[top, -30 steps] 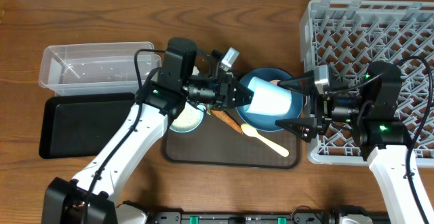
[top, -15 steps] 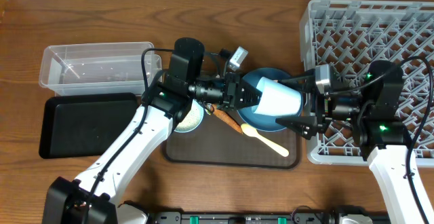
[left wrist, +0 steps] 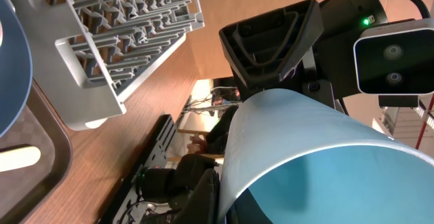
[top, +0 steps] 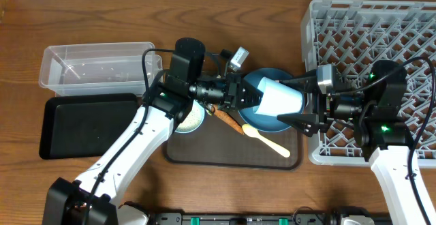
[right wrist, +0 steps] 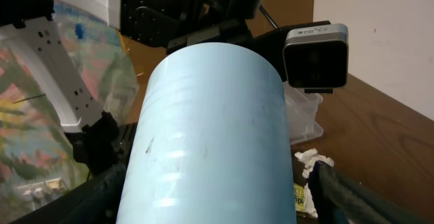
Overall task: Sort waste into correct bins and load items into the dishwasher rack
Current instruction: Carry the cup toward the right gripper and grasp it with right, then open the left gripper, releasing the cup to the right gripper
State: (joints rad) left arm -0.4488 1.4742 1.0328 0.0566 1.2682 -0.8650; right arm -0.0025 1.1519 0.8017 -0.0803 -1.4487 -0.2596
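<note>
Overhead view of a wooden table where 2 robot arms meet above a brown serving tray (top: 218,154) at the table's near edge. Nearest, by the tray's near right corner, lies a pale yellow spoon (top: 266,140). Just beyond it are an orange carrot piece (top: 228,121), a white bowl (top: 189,119) at the tray's left edge, and a dark blue plate (top: 264,122) at its far right corner. In the air above the plate, the small light blue cup (top: 281,100) lies on its side. The left gripper (top: 253,97) is clamped on its rim. The right gripper (top: 290,101) has its jaws apart, 1 finger on each side of the cup's closed end, with a gap showing. Left of the tray sit a black tray (top: 82,126) and, farther back, a clear tub (top: 95,65). A grey dishwasher rack (top: 368,27) lines the table's right edge. Likely risk: if the left jaws let go before the right ones grip firmly, the smooth round cup could slip and drop onto the plate. An off-centre squeeze could also twist it loose.
</note>
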